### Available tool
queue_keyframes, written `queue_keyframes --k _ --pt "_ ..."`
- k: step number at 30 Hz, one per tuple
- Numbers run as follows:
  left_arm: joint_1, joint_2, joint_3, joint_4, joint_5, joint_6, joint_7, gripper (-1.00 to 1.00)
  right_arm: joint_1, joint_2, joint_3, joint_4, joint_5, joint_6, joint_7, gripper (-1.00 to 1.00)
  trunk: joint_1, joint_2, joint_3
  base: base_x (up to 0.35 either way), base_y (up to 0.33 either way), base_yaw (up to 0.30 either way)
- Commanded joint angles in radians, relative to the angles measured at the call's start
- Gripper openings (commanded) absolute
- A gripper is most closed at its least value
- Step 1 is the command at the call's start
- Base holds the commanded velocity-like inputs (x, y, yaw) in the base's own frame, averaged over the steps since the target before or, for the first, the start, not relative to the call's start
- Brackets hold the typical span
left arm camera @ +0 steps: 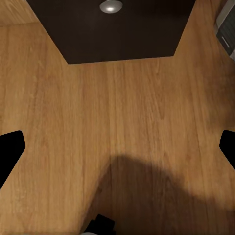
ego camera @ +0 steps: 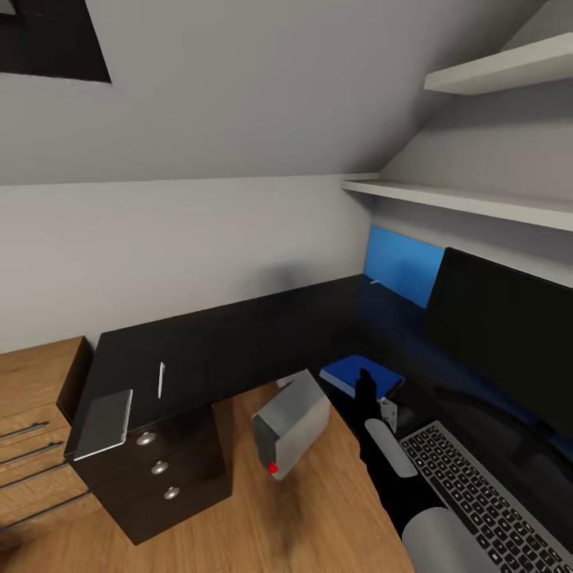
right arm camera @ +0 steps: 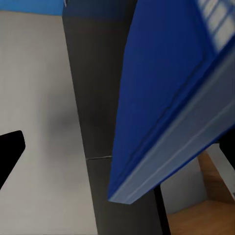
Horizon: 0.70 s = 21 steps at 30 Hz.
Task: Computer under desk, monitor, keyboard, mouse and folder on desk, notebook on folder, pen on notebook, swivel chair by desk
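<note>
The glossy black desk (ego camera: 239, 334) runs in an L. The blue folder (ego camera: 350, 374) lies at its inner corner, beside the keyboard (ego camera: 477, 493) and below the monitor (ego camera: 501, 334). My right gripper (ego camera: 364, 386) hovers at the folder (right arm camera: 166, 98), open, both fingertips (right arm camera: 10, 152) showing and the folder's white page edge close in front. The dark-grey notebook (ego camera: 103, 422) and the white pen (ego camera: 161, 380) rest at the desk's left end. The computer (ego camera: 290, 426) leans tilted on the floor by the desk. My left gripper (left arm camera: 117, 149) is open over bare floor. Mouse and swivel chair are out of view.
A dark drawer unit (ego camera: 163, 469) with round knobs (left arm camera: 111, 6) stands under the desk's left end. A light wooden drawer chest (ego camera: 36, 430) sits left of it. White shelves (ego camera: 469, 199) hang above the monitor. Wooden floor (ego camera: 239, 525) lies open in front.
</note>
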Motion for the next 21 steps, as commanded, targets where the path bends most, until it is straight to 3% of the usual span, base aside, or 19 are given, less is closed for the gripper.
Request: queue_keyframes --k 1,7,21 --pt "-0.001 0.001 -0.008 0.000 0.010 -0.005 0.007 1.00 -0.001 -0.001 0.003 -0.001 -0.007 -0.007 -0.003 1.00 0.000 -0.001 -0.001 -0.068 0.000 0.000" --pt "-0.001 0.001 -0.008 0.000 0.010 -0.005 0.007 1.00 -0.001 -0.001 0.003 -0.001 -0.006 -0.007 -0.003 1.00 0.000 -0.001 -0.001 -0.148 0.000 0.000" --pt "-0.001 0.001 -0.007 0.000 0.010 -0.005 0.006 1.00 -0.001 0.001 0.006 -0.001 -0.007 -0.007 -0.001 1.00 0.000 -0.001 -0.001 -0.007 0.000 0.000"
